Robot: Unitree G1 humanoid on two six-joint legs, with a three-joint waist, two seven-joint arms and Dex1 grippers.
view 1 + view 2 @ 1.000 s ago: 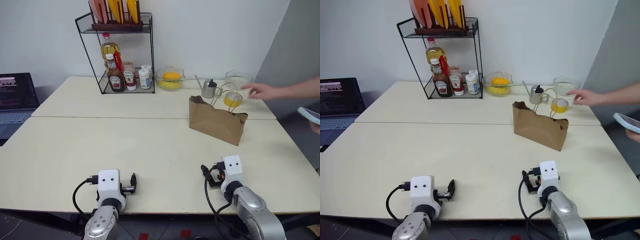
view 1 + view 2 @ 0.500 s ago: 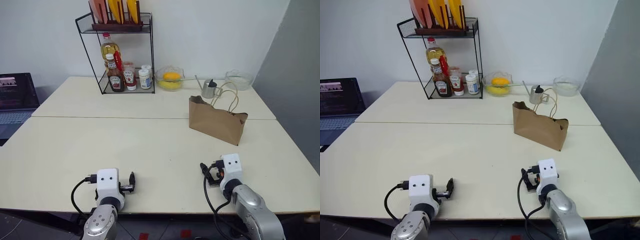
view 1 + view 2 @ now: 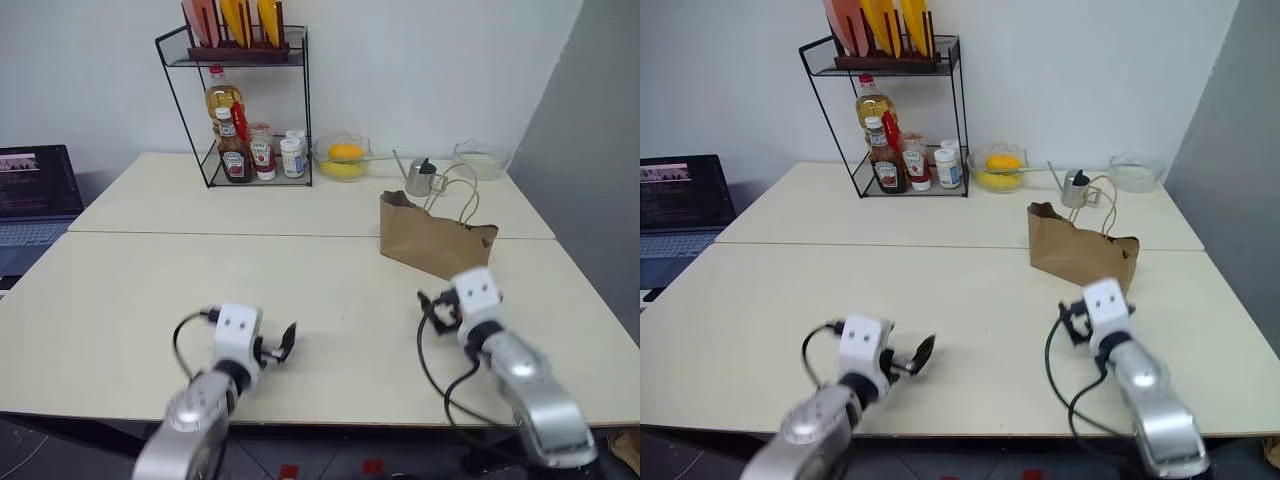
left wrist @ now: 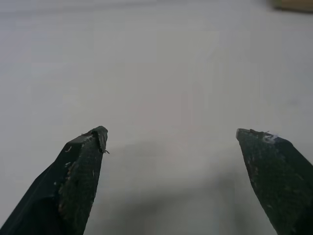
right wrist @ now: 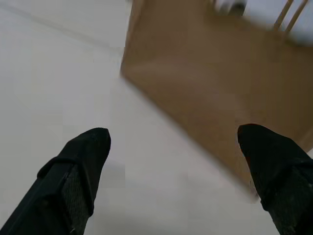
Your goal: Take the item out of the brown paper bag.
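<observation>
The brown paper bag (image 3: 435, 242) stands crumpled on the right half of the table, its two loop handles (image 3: 462, 196) sticking up. The item is hidden; the bag's inside cannot be seen. My right gripper (image 5: 173, 134) hovers open just in front of the bag (image 5: 205, 83), pointing at its near side, with nothing between the fingers. My left gripper (image 4: 171, 137) is open too, raised over bare tabletop at the near left (image 3: 283, 345), well away from the bag.
A black wire rack (image 3: 235, 100) with bottles stands at the back. Beside it are a bowl of yellow fruit (image 3: 343, 160), a small metal pitcher (image 3: 420, 178) and a glass bowl (image 3: 480, 158) behind the bag. A laptop (image 3: 35, 195) sits far left.
Both arms have lifted off the table's near edge and reached forward, the right one toward the bag. A person's hand and a yellow thing by the bag's handles have gone from view.
</observation>
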